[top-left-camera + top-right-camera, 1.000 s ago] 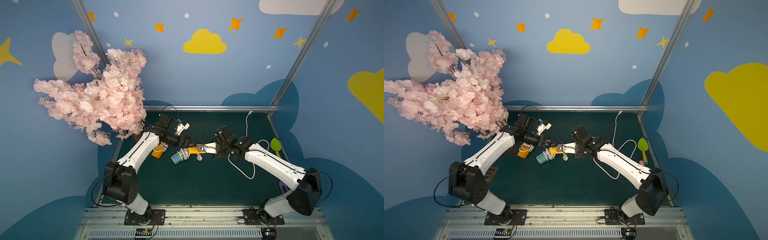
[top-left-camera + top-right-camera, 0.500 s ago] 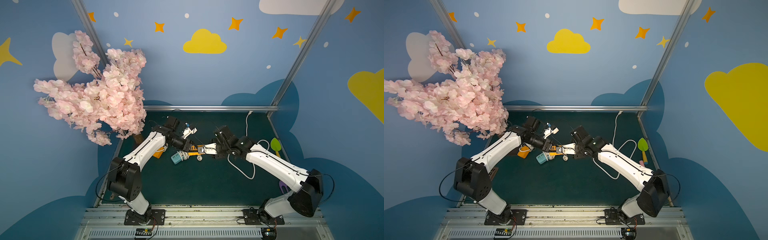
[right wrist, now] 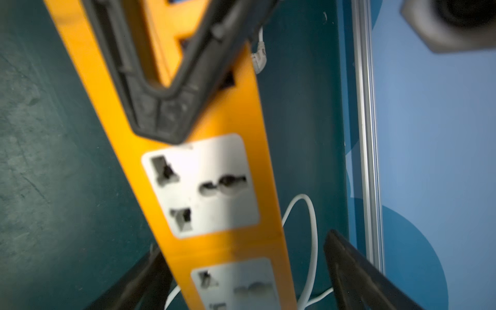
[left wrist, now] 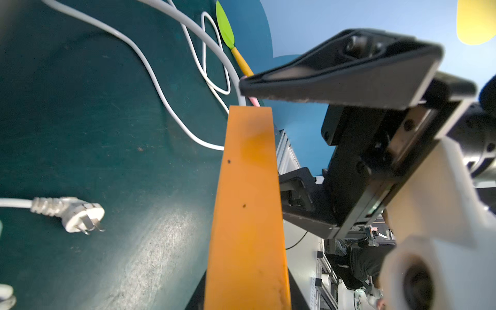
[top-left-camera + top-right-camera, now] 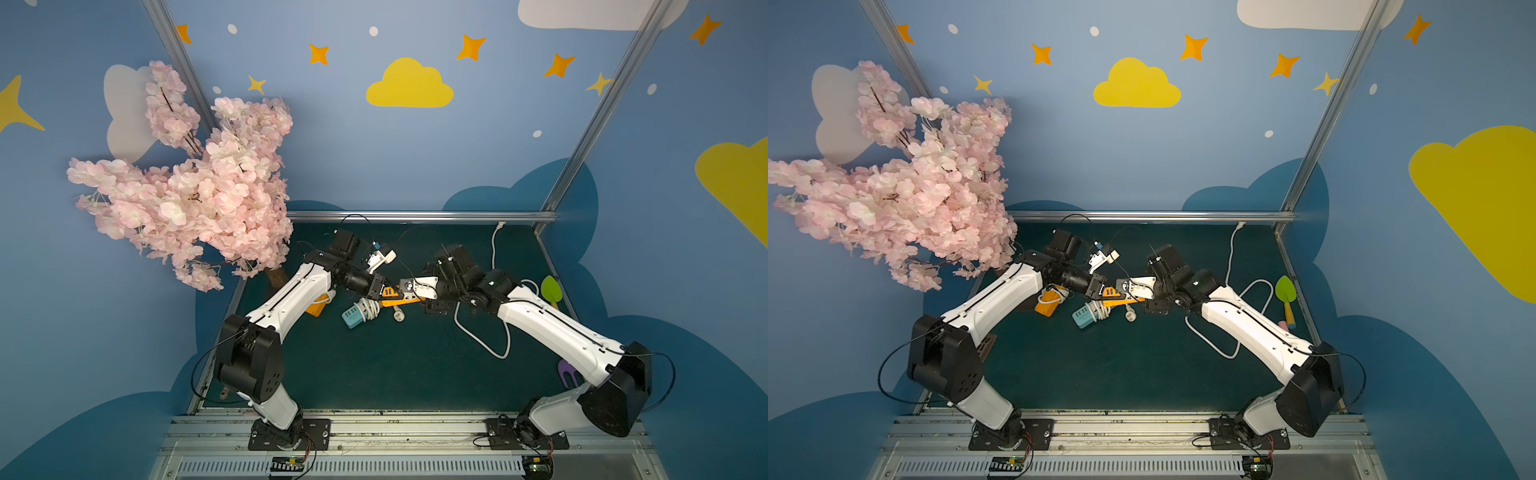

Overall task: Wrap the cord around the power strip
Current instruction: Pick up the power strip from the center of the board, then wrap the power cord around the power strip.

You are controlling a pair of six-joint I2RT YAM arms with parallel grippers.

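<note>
Strip (image 5: 401,300): orange, held over the tabletop (image 5: 374,374) midway between its side edges and nearer the back edge, reaching from one gripper to the other.

Left gripper (image 5: 380,289): clamps one end, jaws closed on the strip, pressing on the socket face in the right wrist view.

Right gripper (image 3: 243,247): stands open around the other end, fingers spread to either side.

Cord (image 4: 206,144): white, meets the strip's end by the right gripper and lies in loose loops toward the right edge, not wrapped.

Just beside the strip, toward the front: teal strip (image 5: 356,313) with cord wound round it, and a plug (image 4: 77,213) flat on the tabletop.
</note>
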